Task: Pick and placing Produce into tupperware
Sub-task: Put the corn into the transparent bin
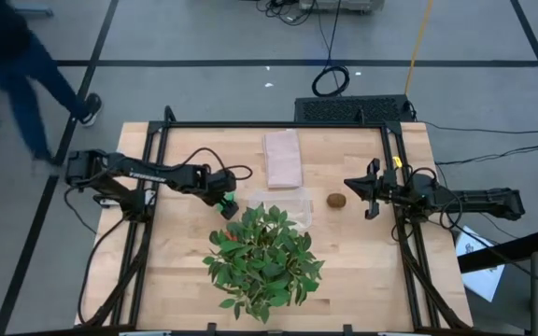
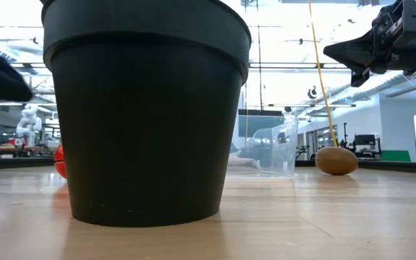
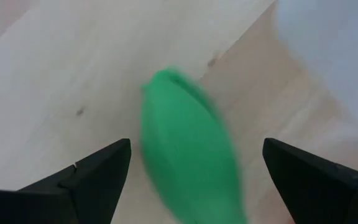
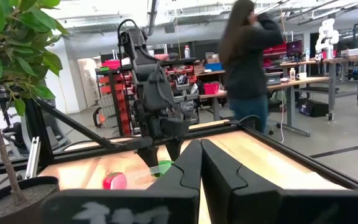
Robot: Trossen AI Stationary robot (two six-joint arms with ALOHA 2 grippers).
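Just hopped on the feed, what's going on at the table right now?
The left pincer is open over the green oval, which lies between its fingers, not yet gripped. The clear tupperware sits just beyond it, beside the potted plant, and looks empty. The kiwi lies on the table near the right pincer, which is shut and hovering. The red piece sits near the left arm.

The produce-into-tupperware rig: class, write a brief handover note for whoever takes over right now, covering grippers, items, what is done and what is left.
Left gripper: open, fingers either side of the green oval on the table, not gripping.
Right gripper: shut, empty, raised near the right edge.
Tupperware: mid-table beside the plant, nothing visible inside.
Kiwi: on the table right of the tub.
Red piece: on the table near the left arm.
Done: nothing placed. Left: all three pieces.
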